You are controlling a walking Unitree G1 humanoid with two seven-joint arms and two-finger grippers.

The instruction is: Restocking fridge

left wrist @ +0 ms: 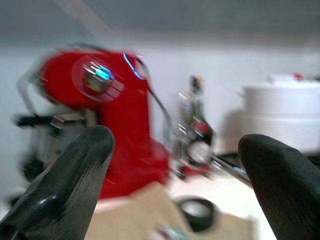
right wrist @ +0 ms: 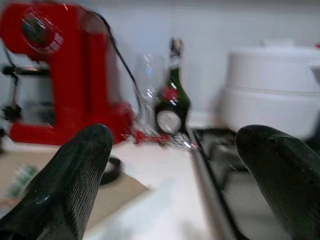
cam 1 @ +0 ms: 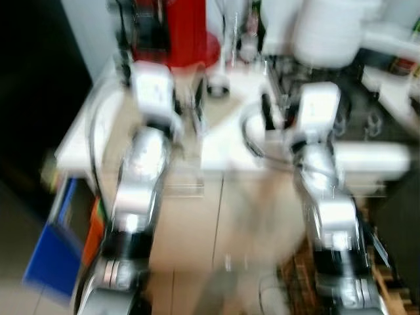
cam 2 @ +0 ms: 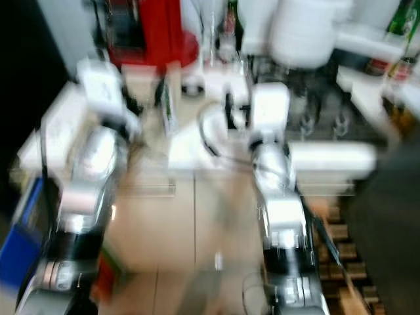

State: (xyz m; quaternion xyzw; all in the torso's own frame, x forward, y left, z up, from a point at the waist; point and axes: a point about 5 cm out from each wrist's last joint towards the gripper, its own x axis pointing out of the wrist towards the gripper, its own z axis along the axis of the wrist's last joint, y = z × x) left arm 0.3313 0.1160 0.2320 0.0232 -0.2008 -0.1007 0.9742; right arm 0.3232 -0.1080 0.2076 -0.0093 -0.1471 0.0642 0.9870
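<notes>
Early stage: nothing picked up, no fridge seen. Left hand (left wrist: 175, 185) and right hand (right wrist: 175, 180) spread wide, both empty, raised over white bench (cam 1: 223, 154). Bench carries red coffee machine (right wrist: 60, 75), dark bottle (right wrist: 172, 95), white pot (right wrist: 272, 90). Head views blurred; stock items unidentifiable

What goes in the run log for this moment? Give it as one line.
phase: approaching counter, views blurred | left gripper: open, empty | right gripper: open, empty | ahead: red coffee machine, dark bottle, white pot
</notes>
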